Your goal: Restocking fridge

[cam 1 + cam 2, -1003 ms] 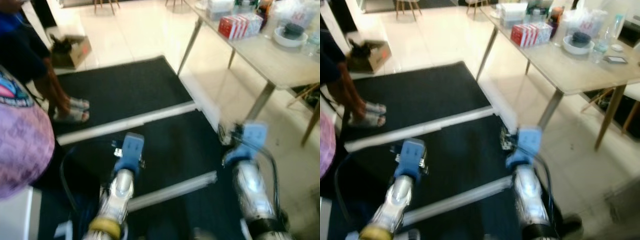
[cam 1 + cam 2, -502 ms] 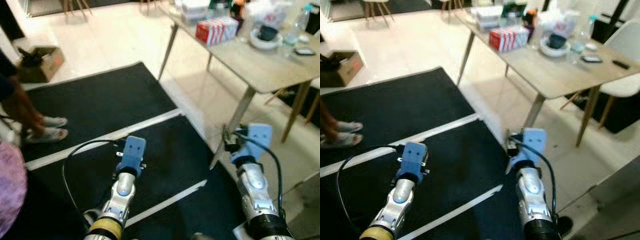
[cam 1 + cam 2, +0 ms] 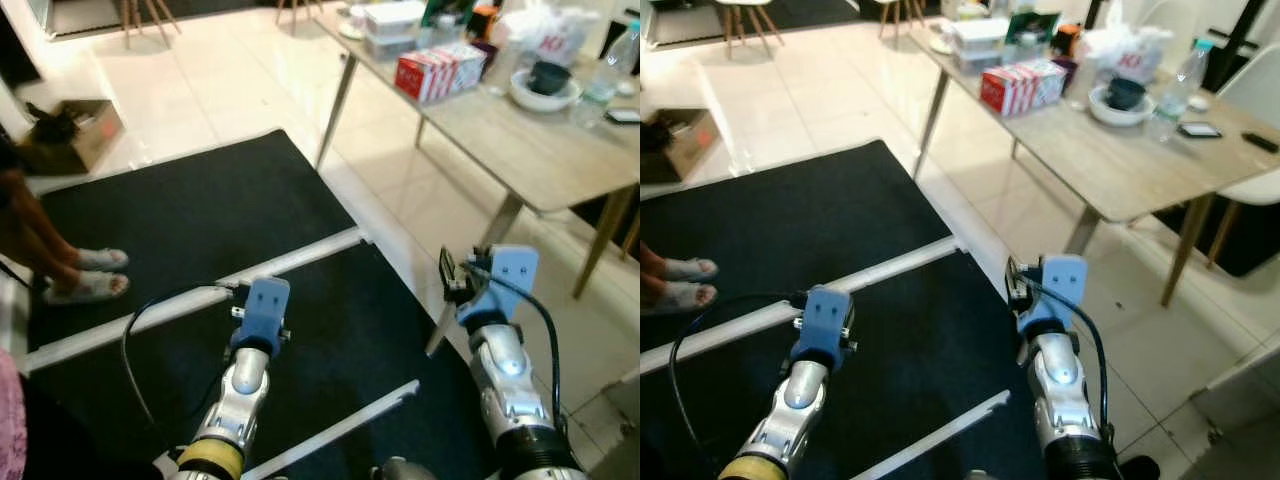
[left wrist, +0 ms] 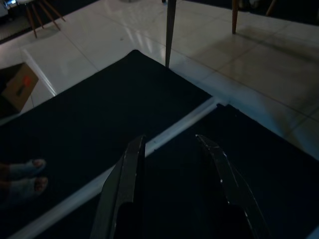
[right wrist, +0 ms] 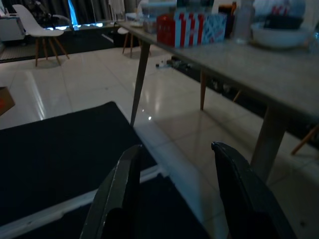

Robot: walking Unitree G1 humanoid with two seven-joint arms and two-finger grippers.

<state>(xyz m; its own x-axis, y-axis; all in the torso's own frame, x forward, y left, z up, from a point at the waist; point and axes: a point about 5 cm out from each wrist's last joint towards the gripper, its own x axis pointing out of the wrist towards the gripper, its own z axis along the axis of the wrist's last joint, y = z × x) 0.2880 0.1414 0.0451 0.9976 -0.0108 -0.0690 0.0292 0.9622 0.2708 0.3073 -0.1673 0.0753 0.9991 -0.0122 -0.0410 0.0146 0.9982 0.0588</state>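
Observation:
A light wooden table (image 3: 520,140) stands ahead on my right. On it are red and white cartons (image 3: 440,72), a white bowl (image 3: 545,85), a clear bottle (image 3: 610,70) and clear boxes (image 3: 980,40). My left arm (image 3: 245,370) reaches forward over the black mat (image 3: 200,215) and my right arm past its right edge, well short of the table. In the left wrist view my left gripper (image 4: 169,142) is open with nothing between its fingers. My right gripper (image 5: 175,148) is open too, pointing toward the table leg (image 5: 139,82) and the cartons (image 5: 192,27).
White strips (image 3: 290,258) cross the black mat. A person's sandalled feet (image 3: 85,275) stand on the mat at the left, near a cardboard box (image 3: 75,130). Pale tiled floor (image 3: 230,90) lies beyond. A white chair (image 3: 1260,100) sits behind the table.
The camera has swung and steadied: the table now shows more fully and sharply, and the person has slid out toward the left edge. Both arms have moved with the camera.

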